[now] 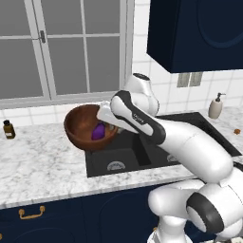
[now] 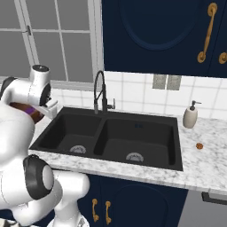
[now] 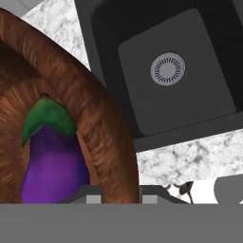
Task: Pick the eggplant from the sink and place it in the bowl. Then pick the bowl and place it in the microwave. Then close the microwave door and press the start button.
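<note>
Eggplant (image 1: pixel 98 131): lies inside the bowl, purple body with its green cap showing in the hand view; the first part of the task looks done.
Bowl (image 1: pixel 88 127): brown wood, tilted toward the room and seemingly lifted off the counter (image 1: pixel 42 166), over the left edge of the sink (image 1: pixel 130 154).
Gripper (image 1: pixel 107 115): jaws drawn narrow, pinching the bowl's rim on its right side; in the hand view the rim runs down between the two finger tips.
Sink: black, two basins with round drains, faucet (image 2: pixel 100 91) at its back edge; nothing left in the basins.
Step in hand: carrying the bowl toward the microwave, I judge.
How to do it well: level the bowl first, since tilted like this the eggplant could roll out; move slowly, as a rim pinch lets a wide bowl swing.
Further out: small brown bottle (image 1: pixel 8 129) at the counter's back left edge, soap dispenser (image 2: pixel 190 115) at the sink's right back corner.
</note>
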